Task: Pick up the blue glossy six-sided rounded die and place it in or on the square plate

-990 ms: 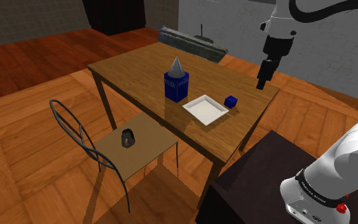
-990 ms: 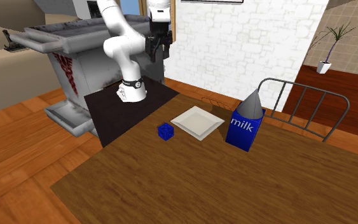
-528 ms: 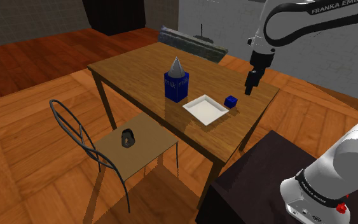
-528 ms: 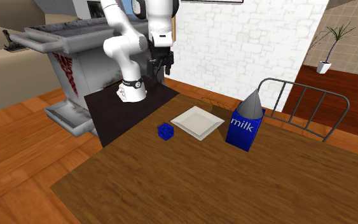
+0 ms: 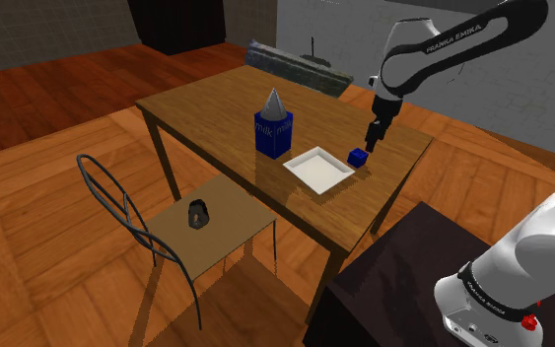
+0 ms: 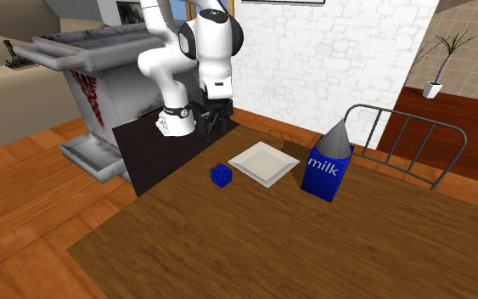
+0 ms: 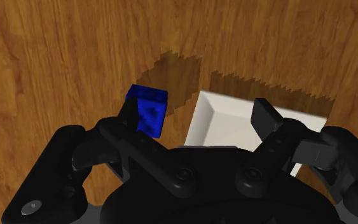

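The blue glossy die point(image 5: 358, 156) rests on the wooden table, just off the corner of the white square plate point(image 5: 318, 169) toward the shoulder view's right. My black gripper point(image 5: 373, 144) hangs open a little above the die and holds nothing. In the wrist view the die point(image 7: 148, 111) sits against the inner side of one finger point(image 7: 128, 115), partly hidden by it. The other finger point(image 7: 266, 118) stands over the plate point(image 7: 229, 132). In the second exterior view the gripper point(image 6: 210, 129) is above and behind the die point(image 6: 221, 175), and the plate point(image 6: 264, 163) lies beside the die.
A blue milk carton point(image 5: 274, 126) stands on the far side of the plate from the die. A wire-backed chair point(image 5: 157, 229) with a small dark object point(image 5: 198, 213) on its seat stands at the table's long side. The dark stand point(image 6: 156, 149) lies close to the table's edge near the die.
The arm has come down and toward the shoulder view's left, from well above the table's corner to just over the die. The fingers have stayed open. Die and plate have not moved.
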